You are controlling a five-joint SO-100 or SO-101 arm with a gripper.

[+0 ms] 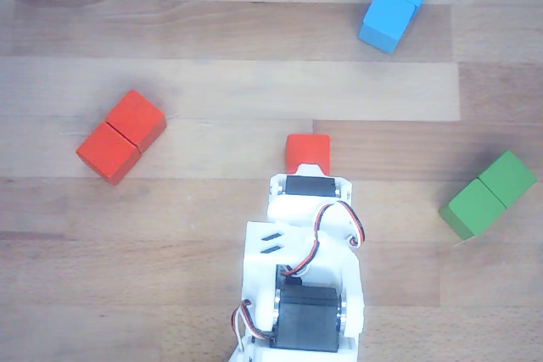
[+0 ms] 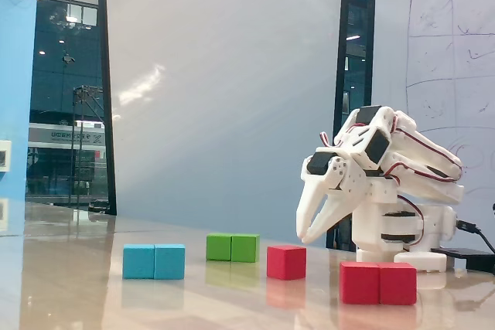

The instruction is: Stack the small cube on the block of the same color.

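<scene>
Wood-grain table (image 1: 212, 82) carries four coloured pieces, all lying flat and well apart from one another. In the other view, which looks straight down, the small cube (image 1: 307, 153) sits just beyond the front of the white arm (image 1: 304, 277), partly hidden by the arm's body. The block (image 1: 121, 136) lies to the left of the cube, turned at a slant, its seam visible across the middle. A blue block (image 1: 396, 2) lies far up at the right, also slanted, and a green block (image 1: 489, 194) lies at the right edge, level with the arm.

In the fixed view, taken low from the side, the gripper (image 2: 308, 233) hangs folded down in front of the arm's base (image 2: 402, 229), above the tabletop and to the right of the small cube (image 2: 286, 261). Its two white fingers (image 2: 313, 205) lie close together, tips pointing down and nearly meeting, with nothing between them. The block (image 2: 378, 282) stands nearest the camera at the right, the green block (image 2: 232, 247) farther back, and the blue block (image 2: 154, 260) at the left. The cube rests on the table, touching neither the gripper nor any other piece.
</scene>
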